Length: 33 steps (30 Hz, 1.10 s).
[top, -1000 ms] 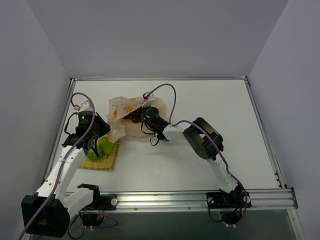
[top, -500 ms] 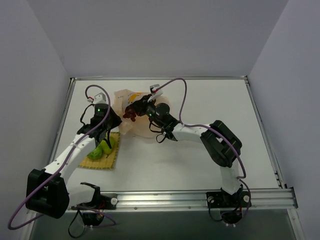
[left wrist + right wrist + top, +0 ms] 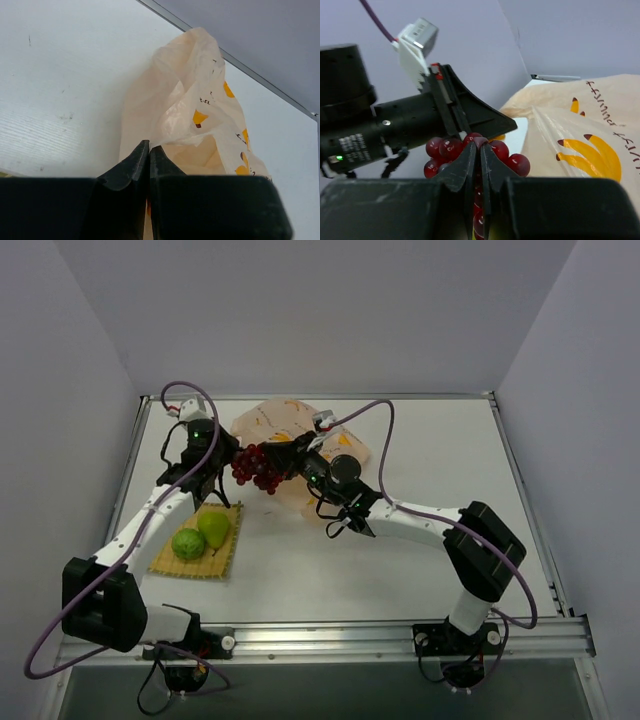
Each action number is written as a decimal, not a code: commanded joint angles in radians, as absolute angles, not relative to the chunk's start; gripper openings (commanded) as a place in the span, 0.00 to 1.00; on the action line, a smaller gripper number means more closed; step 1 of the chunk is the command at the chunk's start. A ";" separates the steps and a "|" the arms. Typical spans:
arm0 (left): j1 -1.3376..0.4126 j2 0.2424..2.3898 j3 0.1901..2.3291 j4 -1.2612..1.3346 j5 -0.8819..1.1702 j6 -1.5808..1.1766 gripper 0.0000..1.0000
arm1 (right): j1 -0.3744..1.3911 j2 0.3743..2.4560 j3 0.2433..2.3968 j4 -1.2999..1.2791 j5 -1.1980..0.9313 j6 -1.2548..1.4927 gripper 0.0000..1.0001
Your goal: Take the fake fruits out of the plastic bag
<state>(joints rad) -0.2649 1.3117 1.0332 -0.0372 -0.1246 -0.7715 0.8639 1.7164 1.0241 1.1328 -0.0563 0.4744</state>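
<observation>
My right gripper is shut on the dark red grapes, which hang above the table, left of the peach plastic bag. My left gripper is shut, pinching the bag's left edge right beside the grapes. One of its black fingers shows just behind the bunch. The round bumpy green fruit and the yellow-green pear lie on the yellow woven mat.
The mat sits at the near left of the white table, under my left arm. A metal rail runs along the near edge, and grey walls close in the back and both sides.
The right gripper has drawn the grapes up out of the bag. My left arm has swung toward the back, off the mat, uncovering both green fruits. The bag has shifted back.
</observation>
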 commanded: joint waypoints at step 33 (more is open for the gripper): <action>0.055 1.445 1.250 -0.121 -0.051 -0.699 0.02 | 1.190 1.818 1.107 1.135 -0.114 0.448 0.00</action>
